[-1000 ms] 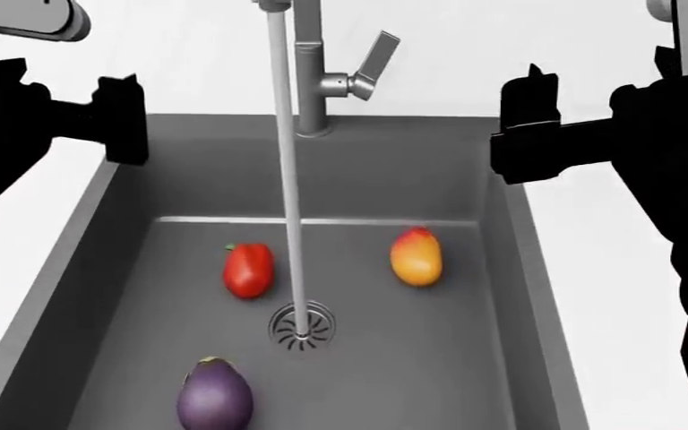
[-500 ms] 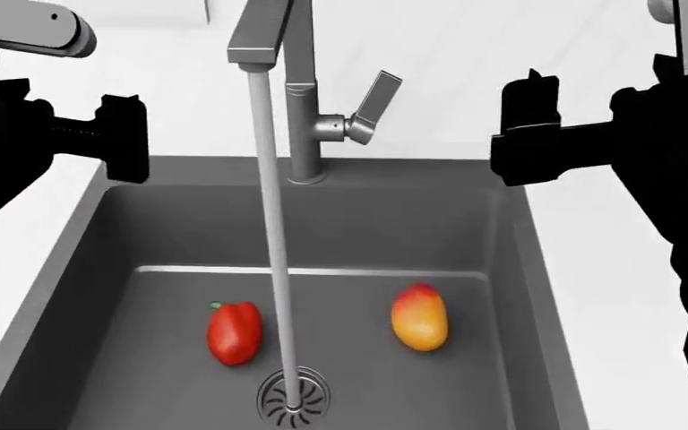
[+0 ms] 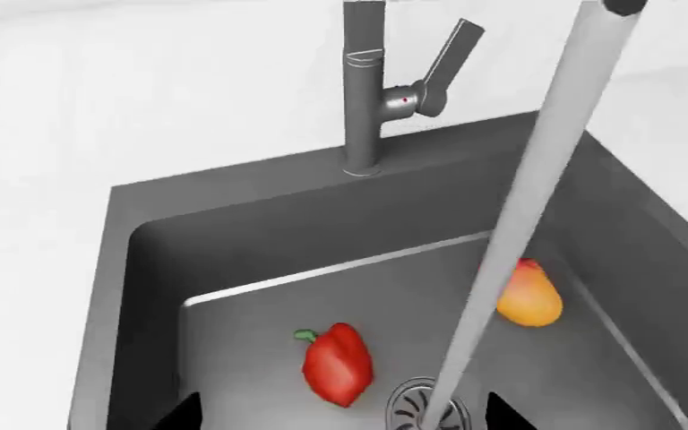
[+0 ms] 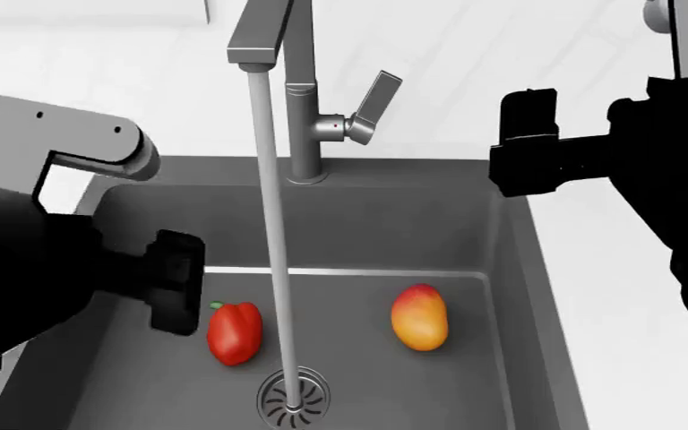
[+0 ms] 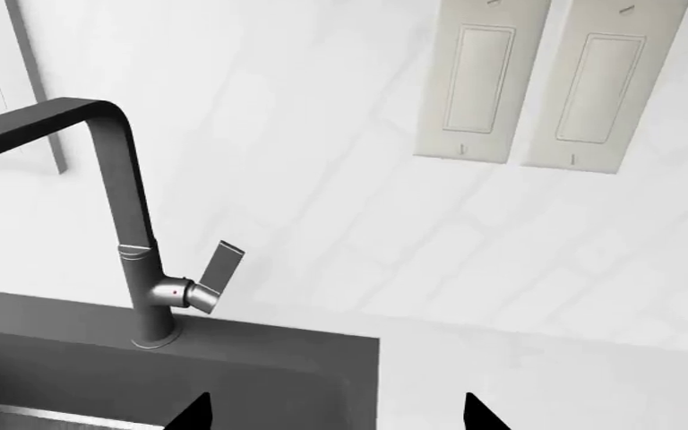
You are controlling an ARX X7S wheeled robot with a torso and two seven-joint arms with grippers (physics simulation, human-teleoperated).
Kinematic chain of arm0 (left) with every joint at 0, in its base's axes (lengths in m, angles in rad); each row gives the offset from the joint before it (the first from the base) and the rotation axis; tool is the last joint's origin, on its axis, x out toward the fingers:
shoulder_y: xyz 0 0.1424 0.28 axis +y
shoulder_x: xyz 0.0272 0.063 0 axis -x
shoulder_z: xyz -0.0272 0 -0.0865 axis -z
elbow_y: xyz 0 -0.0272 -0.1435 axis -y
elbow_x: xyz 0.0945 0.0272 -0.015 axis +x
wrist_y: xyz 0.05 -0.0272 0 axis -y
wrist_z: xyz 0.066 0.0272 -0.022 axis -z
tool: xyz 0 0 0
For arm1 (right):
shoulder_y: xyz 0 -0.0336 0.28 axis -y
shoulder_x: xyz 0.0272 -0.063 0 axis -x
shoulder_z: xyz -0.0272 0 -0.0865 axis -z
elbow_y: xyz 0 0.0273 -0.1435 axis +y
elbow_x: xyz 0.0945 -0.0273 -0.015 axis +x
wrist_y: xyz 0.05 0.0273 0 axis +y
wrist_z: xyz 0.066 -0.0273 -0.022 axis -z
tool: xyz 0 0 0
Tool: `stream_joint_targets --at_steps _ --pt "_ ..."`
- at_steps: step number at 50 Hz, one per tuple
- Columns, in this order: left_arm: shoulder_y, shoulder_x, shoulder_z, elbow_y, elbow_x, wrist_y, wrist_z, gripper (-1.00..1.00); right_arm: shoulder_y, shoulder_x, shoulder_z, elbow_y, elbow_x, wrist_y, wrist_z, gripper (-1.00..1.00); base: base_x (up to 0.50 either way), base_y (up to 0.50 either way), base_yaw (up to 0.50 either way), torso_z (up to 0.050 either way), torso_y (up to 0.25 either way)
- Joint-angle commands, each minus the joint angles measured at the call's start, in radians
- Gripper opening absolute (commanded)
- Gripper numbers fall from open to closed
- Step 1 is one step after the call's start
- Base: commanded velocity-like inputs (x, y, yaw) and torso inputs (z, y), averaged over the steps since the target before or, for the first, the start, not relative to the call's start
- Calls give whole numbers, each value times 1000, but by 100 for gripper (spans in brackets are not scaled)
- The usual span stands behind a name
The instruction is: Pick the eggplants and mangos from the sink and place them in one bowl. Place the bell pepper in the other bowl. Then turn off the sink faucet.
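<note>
The sink (image 4: 505, 260) holds the bell pepper (image 4: 234, 332) and mango (image 4: 419, 316) either side of its drain (image 4: 293, 399), water streaming from the faucet (image 4: 302, 98). Left pincer (image 4: 176, 282) hangs released over the pepper; right pincer (image 4: 523, 143) released above the counter (image 4: 631, 296).

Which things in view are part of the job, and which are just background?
Job:
- bell pepper, on the sink floor
- mango, same floor, across the water stream
- sink faucet, running, with lever handle
- left gripper, high above the sink
- right gripper, above the sink's rim

Background:
- two wall plates
- drain

No eggplant or bowl in view.
</note>
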Motion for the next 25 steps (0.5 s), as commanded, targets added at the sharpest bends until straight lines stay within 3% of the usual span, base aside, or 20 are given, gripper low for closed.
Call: stream_joint_targets --at_steps 1,9,15,19,25 --pt "84 -24 87 92 -490 56 -315 100 7 24 2 20 119 5 87 100 0 0 0 0 0" --pt "138 -10 111 63 -414 40 -267 100 10 40 -6 32 177 2 132 100 0 0 0 0 0" --pt "194 16 118 -48 -185 -23 -87 100 15 51 -12 44 221 3 163 100 0 0 0 0 0" --pt "203 23 141 -107 -154 -29 -44 100 18 58 -11 57 262 5 204 100 0 0 0 0 0" --pt "242 22 176 -115 -200 -22 -78 100 22 72 -19 69 312 -1 237 100 0 0 0 0 0"
